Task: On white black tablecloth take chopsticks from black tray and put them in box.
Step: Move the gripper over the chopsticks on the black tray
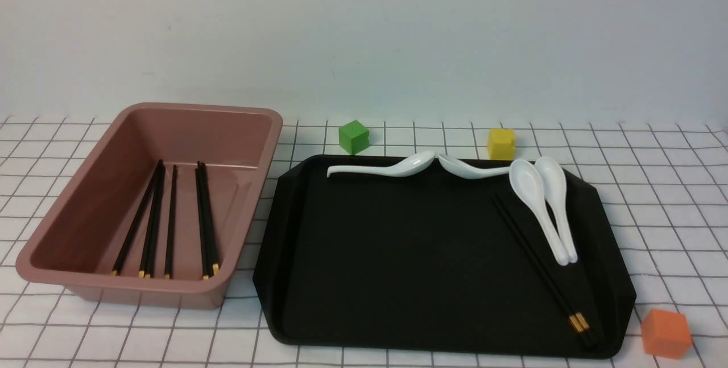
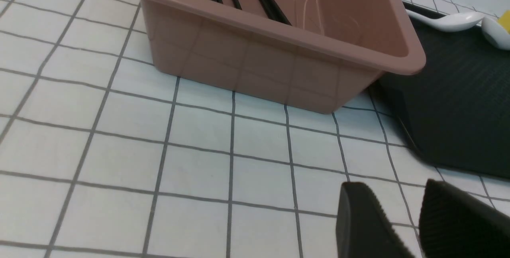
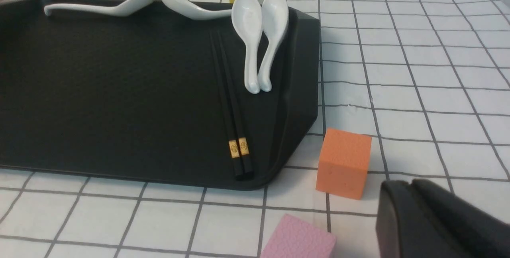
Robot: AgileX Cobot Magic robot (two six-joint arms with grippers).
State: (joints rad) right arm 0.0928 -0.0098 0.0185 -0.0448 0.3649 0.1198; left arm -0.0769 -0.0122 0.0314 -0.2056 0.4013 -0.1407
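**Work Surface and Gripper Status**

Check the surface first. A white tablecloth (image 1: 654,214) with a grid of thin black lines covers the whole table, and a plain pale wall (image 1: 364,32) closes the scene behind it. No arm appears in the front view; you see each gripper only in its own wrist view.

Locate the box (image 1: 170,109) on the left side of the cloth. Several black sticks (image 1: 170,220) lie lengthwise on its floor, gold ends toward the robot.

Locate the black tray (image 1: 398,254) just beside the box, to its right. The chopsticks (image 1: 540,268) lie as a pair on the tray's right part. They run diagonally, with the thin tips toward the far side and the gold-banded ends at the near right corner, close to the rim. Four white spoons (image 1: 532,186) also rest on the tray: two along the far rim, and two side by side just to the right of the chopsticks.

Note the loose cubes on the cloth:
- A green cube (image 1: 353,136) and a yellow cube (image 1: 501,143) sit beyond the tray's far rim.
- An orange cube (image 1: 665,333) sits near the tray's near right corner.
- A pink cube (image 3: 299,238) sits near the orange cube, closer to the robot.

Read the left gripper (image 2: 394,188) as apart: its fingers stand separated over bare cloth near the box, with nothing between them. Read the right gripper (image 3: 406,184) as together: its fingers meet over the cloth near the orange cube and hold nothing.
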